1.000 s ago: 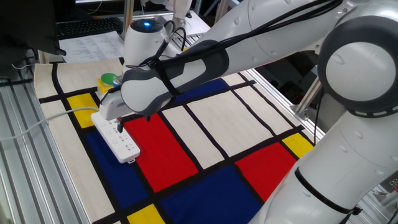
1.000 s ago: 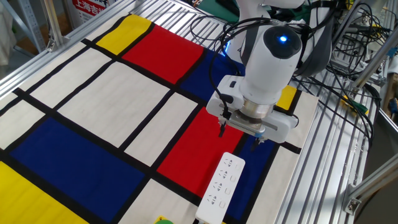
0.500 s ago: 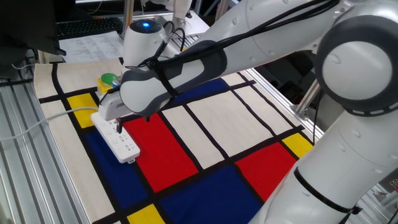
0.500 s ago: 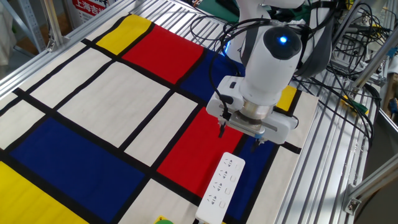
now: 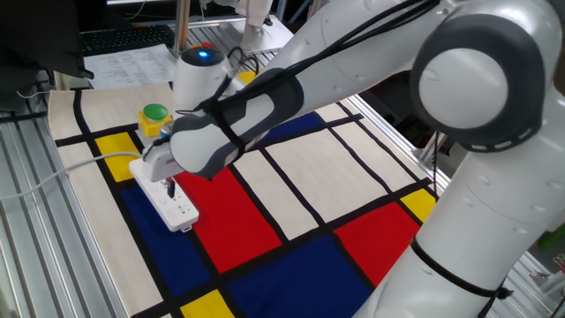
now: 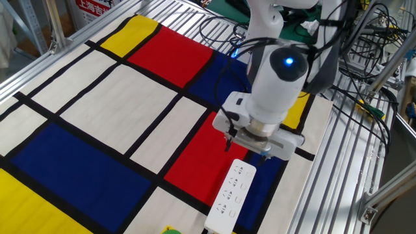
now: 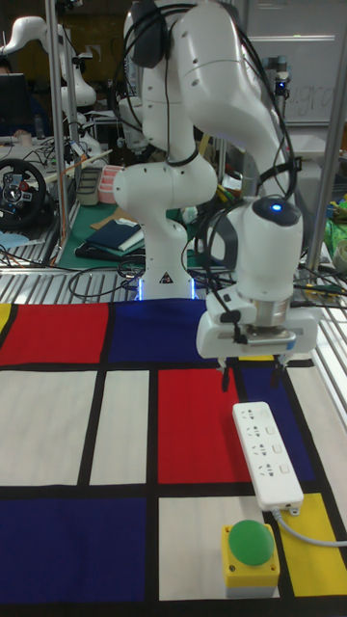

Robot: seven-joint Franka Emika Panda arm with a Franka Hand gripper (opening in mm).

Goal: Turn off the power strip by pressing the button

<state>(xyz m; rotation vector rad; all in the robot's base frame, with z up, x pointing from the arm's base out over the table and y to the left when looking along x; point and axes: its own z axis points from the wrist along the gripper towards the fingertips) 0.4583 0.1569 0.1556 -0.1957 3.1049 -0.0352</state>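
A long white power strip (image 7: 266, 454) lies flat on a table covered by a cloth (image 6: 97, 97) of red, blue, yellow and white blocks with black lines. The strip rests mostly on a blue block, next to a red one, and its pale cable (image 5: 53, 175) runs off the cloth's edge. The strip's small buttons can be seen beside its sockets. The gripper (image 7: 251, 374) of the white robot arm (image 7: 207, 87) hangs just above the strip's end farthest from the cable, pointing downward. Its two dark fingers (image 7: 225, 375) stand apart with a clear gap between them, grasping nothing. A green dome button on a yellow base (image 7: 251, 556) sits just beyond the strip's cable end.
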